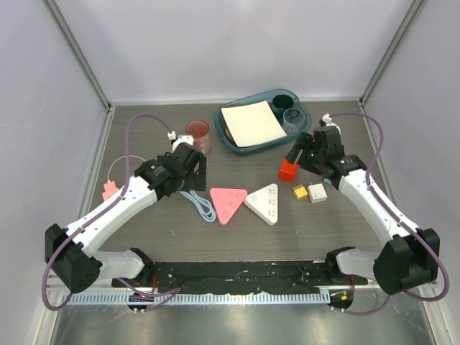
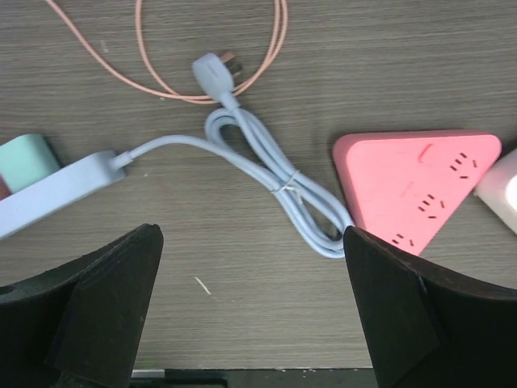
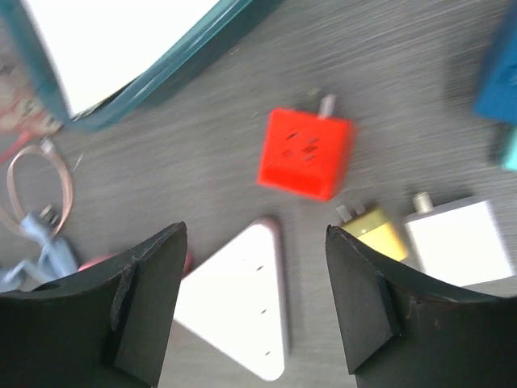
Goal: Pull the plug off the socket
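Dark tabletop (image 1: 287, 237) was shown, with left tool (image 2: 250, 234) and right tool (image 3: 254, 229) both spread and empty. Approach was judged in hand: the left tool needed to be shifted left, past the socket (image 2: 56, 187), to the plug (image 1: 109, 190).

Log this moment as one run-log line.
left hand open, by socket | right hand open, by red cube | plug ungrasped

Bright even light, soft shadows; right wrist view motion-blurred
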`<state>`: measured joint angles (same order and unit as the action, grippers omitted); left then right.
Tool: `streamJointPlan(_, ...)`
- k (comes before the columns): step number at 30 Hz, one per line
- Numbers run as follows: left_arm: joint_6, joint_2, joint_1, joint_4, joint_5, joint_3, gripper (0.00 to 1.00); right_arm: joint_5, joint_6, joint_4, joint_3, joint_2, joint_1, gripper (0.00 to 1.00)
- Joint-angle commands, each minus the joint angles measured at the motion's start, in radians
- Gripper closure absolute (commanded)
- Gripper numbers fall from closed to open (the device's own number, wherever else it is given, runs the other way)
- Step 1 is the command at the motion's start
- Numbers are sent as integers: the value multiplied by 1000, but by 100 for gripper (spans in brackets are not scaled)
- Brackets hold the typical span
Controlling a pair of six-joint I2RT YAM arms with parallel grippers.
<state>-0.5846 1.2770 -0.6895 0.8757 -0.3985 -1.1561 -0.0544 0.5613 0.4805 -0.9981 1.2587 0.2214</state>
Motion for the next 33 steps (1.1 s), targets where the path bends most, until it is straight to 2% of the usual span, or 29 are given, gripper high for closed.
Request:
streamJointPlan(1, 8, -76, 2, -15, -120, 45, 0, 25, 55, 6, 68, -100, 183, 27)
streamJointPlan(4, 2, -84, 2, -6, -106, 36, 0, 41, 117, -38, 160, -134, 298, 34)
streamJointPlan(7, -9, -94, 2, 12, -134, 24, 1, 34, 160, -49, 219, -156, 370, 36)
streamJointPlan(15, -27, -137, 2, 16, -194, 33, 0, -22, 226, -100, 323, -156, 545, 37)
streamJointPlan(28, -44, -134, 15, 17, -209, 36, 0, -125, 192, -244, 359, -45, 553, 36)
streamJointPlan(33, -57, -148, 18, 17, -240, 42, 0, -165, 144, -279, 314, 83, 553, 36)
